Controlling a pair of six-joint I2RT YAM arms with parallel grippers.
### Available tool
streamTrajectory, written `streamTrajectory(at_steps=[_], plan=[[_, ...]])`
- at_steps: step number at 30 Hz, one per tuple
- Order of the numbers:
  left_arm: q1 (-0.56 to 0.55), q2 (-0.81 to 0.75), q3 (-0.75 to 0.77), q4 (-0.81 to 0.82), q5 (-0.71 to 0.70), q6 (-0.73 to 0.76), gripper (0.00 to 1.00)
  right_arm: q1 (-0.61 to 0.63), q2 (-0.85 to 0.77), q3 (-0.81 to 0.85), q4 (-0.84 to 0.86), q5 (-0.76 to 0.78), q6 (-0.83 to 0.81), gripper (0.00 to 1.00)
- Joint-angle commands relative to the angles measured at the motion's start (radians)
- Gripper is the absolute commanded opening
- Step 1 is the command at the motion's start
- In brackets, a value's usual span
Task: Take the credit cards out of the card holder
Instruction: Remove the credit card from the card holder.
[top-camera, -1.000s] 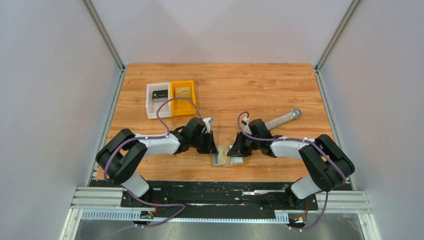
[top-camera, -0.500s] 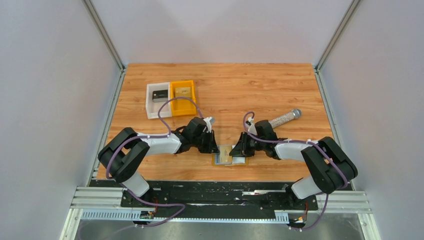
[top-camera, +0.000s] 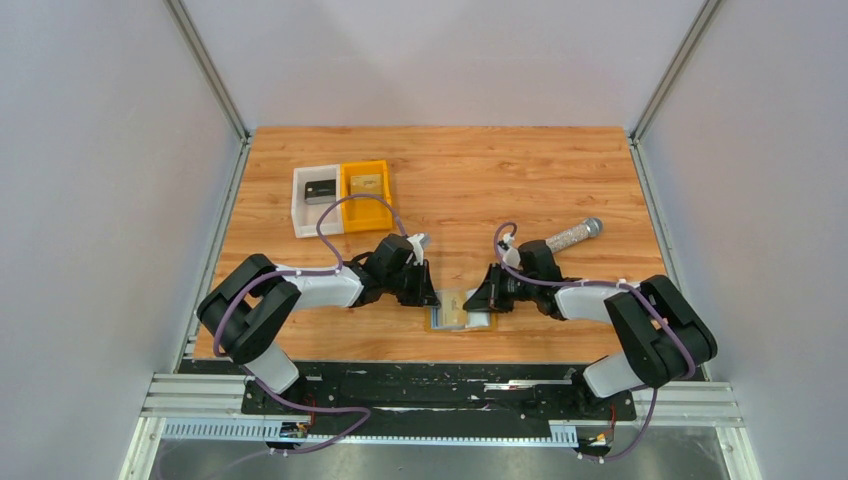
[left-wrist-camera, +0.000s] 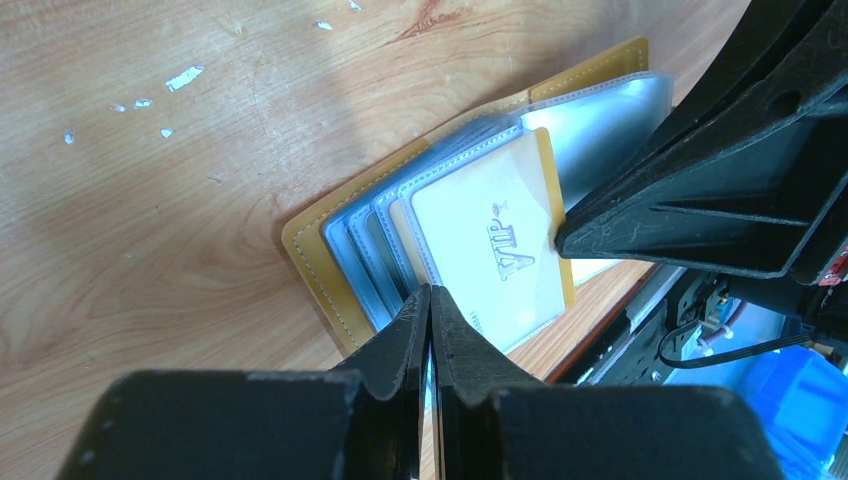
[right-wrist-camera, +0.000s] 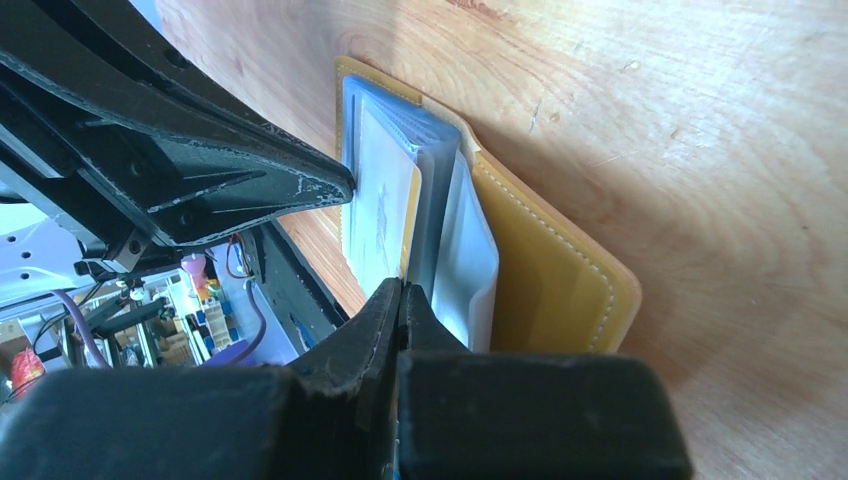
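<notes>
Drawn slightly toward the right edge since a second ago, right fingers pressed together on the open card holder by the table's near edge, left fingers likewise together, pinning sleeves; mid-extraction, next needing a pinch on the VIP card.

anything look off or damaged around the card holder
Nothing spilled. The card holder lies open, its clear sleeves fanned up unevenly, and the table beside it has small white chips in its surface.
</notes>
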Motion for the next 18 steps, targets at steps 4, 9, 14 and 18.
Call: streamTrajectory(at_steps=[4, 9, 14, 18], plan=[[-0.001, 0.053, -0.042, -0.106, -0.098, 0.038, 0.11, -0.027, -0.044, -0.004, -0.010, -0.010, -0.053, 0.00], [-0.002, 0.051, -0.041, -0.107, -0.099, 0.040, 0.11, -0.045, -0.055, -0.010, -0.034, -0.013, -0.066, 0.00], [-0.002, 0.049, -0.040, -0.106, -0.096, 0.040, 0.11, -0.059, -0.085, -0.011, -0.063, -0.017, -0.079, 0.00], [-0.002, 0.038, -0.032, -0.110, -0.082, 0.038, 0.11, -0.071, -0.130, -0.005, -0.116, -0.003, -0.086, 0.00]])
